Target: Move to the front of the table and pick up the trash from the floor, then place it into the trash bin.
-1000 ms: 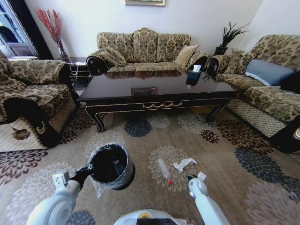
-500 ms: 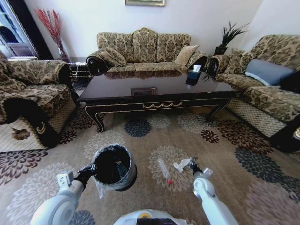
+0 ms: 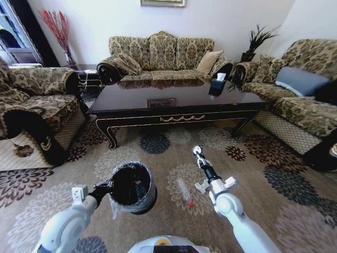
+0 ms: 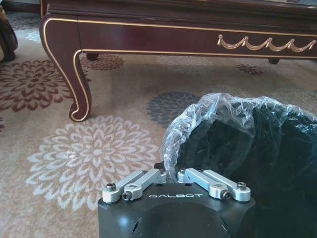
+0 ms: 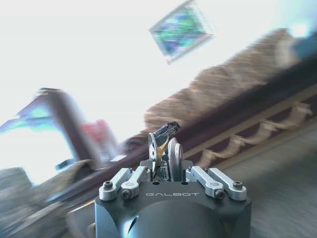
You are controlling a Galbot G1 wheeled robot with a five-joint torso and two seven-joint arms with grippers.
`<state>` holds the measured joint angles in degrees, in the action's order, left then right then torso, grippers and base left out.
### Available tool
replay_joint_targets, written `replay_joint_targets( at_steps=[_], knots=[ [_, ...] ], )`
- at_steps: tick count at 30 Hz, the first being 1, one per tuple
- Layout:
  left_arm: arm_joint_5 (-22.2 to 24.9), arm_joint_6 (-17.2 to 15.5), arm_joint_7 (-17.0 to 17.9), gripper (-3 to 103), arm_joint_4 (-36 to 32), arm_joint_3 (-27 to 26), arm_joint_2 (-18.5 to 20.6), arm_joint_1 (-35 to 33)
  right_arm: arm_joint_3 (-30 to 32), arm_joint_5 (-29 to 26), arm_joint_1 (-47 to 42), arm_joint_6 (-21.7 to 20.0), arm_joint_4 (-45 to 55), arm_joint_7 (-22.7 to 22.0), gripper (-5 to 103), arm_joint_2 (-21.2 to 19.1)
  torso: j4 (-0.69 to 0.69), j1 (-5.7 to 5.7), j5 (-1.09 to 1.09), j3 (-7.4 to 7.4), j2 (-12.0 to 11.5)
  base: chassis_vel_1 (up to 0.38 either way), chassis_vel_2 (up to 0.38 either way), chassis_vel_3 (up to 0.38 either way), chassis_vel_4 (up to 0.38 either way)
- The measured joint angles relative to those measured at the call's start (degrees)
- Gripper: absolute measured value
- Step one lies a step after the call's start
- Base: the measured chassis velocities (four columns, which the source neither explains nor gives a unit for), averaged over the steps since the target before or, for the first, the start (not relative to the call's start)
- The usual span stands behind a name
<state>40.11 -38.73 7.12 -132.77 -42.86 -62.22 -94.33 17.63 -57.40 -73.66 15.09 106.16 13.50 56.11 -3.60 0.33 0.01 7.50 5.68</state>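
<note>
My left gripper [image 3: 107, 186] is shut on the rim of the black, bag-lined trash bin [image 3: 132, 187], holding it just above the carpet; in the left wrist view the gripper [image 4: 171, 172] pinches the bag and rim of the bin [image 4: 247, 148]. The right gripper [image 3: 197, 150] is raised, pointing toward the table [image 3: 179, 108]. Its fingers [image 5: 172, 148] are shut on a crushed metal can. A clear crushed bottle [image 3: 184, 190] with a red cap lies on the carpet between bin and right arm. The white paper scrap [image 3: 201, 185] lies beside the right wrist.
Patterned sofas stand left [image 3: 37, 100], behind [image 3: 160, 55] and right [image 3: 303, 95] of the table. A curved table leg [image 4: 74, 74] stands ahead of the bin. A dark tissue box [image 3: 217, 85] sits on the table. Open flowered carpet [image 3: 253, 168] lies in front.
The right arm has swung up from the floor beside the paper scrap and now points toward the table. The left arm and bin have shifted slightly right.
</note>
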Motion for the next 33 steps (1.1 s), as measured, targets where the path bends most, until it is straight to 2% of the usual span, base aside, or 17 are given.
replay_joint_targets(
  at_steps=[3,4,5,9,14,18,22,26,33],
  knots=[
    [0.63,-0.29,0.07,4,0.52,0.91,0.17,0.95,-2.82,-0.02,2.11,2.23,-1.25,5.72,25,-2.55,0.0,0.0,-0.01,0.0,0.0,0.0,0.0,0.0,0.0],
    [0.63,-0.29,0.07,4,0.52,0.91,0.17,0.95,-2.82,-0.02,2.11,2.23,-1.25,5.72,25,-2.55,0.0,0.0,-0.01,0.0,0.0,0.0,0.0,0.0,0.0],
    [0.72,-0.47,0.13,4,0.96,1.57,0.15,1.63,-4.48,0.01,3.48,2.71,-1.82,8.14,25,-3.47,0.0,0.0,-0.01,0.0,0.0,0.0,0.0,0.0,0.0],
    [0.72,-1.03,0.77,4,1.93,3.47,0.04,3.21,-9.92,1.67,8.44,4.15,-4.01,12.5,25,-4.79,0.01,0.0,-0.01,0.0,0.0,0.0,0.0,0.0,0.0],
    [0.72,-1.34,1.1,4,2.4,5.14,0.84,3.9,-14.24,2.94,12.9,5.43,-6.78,16.37,25,-5.82,0.01,0.0,-0.01,0.0,0.0,0.0,0.0,0.0,0.0],
    [2.98,-2.03,3.07,4,5.3,7.98,2.56,6.74,-19.25,3.13,17.73,6.75,-9.85,22.38,25,-7.21,0.01,0.0,-0.02,0.0,0.0,0.0,0.0,0.0,0.0],
    [5.06,-2.52,4.1,4,7.0,9.75,4.02,9.18,-21.74,3.17,19.85,6.94,-11.22,24.2,25,-7.51,0.0,0.0,-0.02,0.01,0.0,0.0,0.0,0.0,0.0],
    [6.79,-2.6,4.15,4,11.04,13.16,7.43,13.56,-26.86,3.91,24.43,7.0,-14.74,26.38,25,-6.48,0.0,0.0,-0.01,0.0,0.0,0.0,0.0,0.0,0.0],
    [7.06,-2.65,4.28,4,13.97,16.19,7.88,17.8,-31.98,6.0,29.05,7.0,-19.08,26.96,25,-4.25,0.01,0.0,-0.01,0.01,0.0,0.0,0.0,0.0,0.0]
  ],
)
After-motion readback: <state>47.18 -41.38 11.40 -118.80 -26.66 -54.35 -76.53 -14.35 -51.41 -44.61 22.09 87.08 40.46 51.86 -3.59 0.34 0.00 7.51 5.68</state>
